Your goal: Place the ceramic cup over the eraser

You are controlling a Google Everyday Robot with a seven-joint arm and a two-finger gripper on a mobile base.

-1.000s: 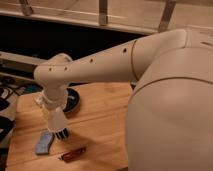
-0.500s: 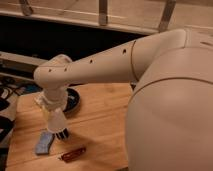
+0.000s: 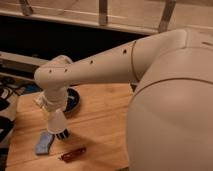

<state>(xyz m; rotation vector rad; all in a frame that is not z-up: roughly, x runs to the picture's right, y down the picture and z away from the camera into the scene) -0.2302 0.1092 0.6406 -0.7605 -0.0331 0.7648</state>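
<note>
My gripper (image 3: pixel 53 107) hangs straight down from the arm's wrist over the left part of the wooden table (image 3: pixel 100 125). Its body is white and tapered, wide end down. The gripper's black fingers show at the white body's lower right edge, partly covered by it.
A dark round bowl (image 3: pixel 73 100) sits behind the gripper, partly hidden by the wrist. A flat blue-grey pad (image 3: pixel 44 143) lies left of the gripper and a slim reddish-brown object (image 3: pixel 72 154) in front. My big white arm fills the right side.
</note>
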